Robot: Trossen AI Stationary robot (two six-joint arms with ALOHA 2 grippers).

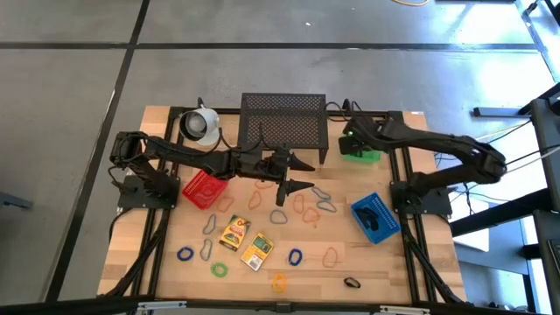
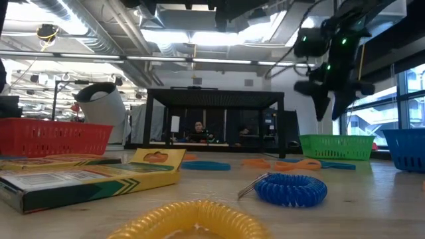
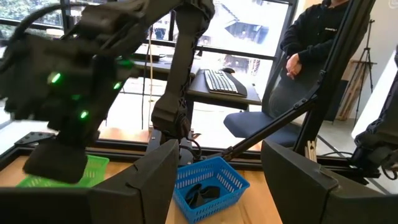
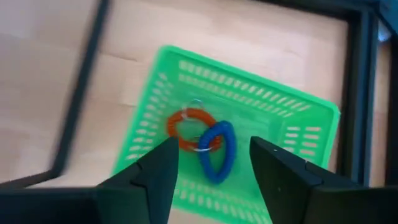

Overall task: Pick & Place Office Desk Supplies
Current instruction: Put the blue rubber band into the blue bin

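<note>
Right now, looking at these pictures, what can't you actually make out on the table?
- Green bin, high view: the right hand hangs over it, hiding the orange loop and blue loop that show only in the right wrist view.
- Blue bin, left wrist view: dark bits inside, too small to name.
- Yellow packets, high view: print too small to read.
- Red bin, high view: partly covered by the left arm.
</note>
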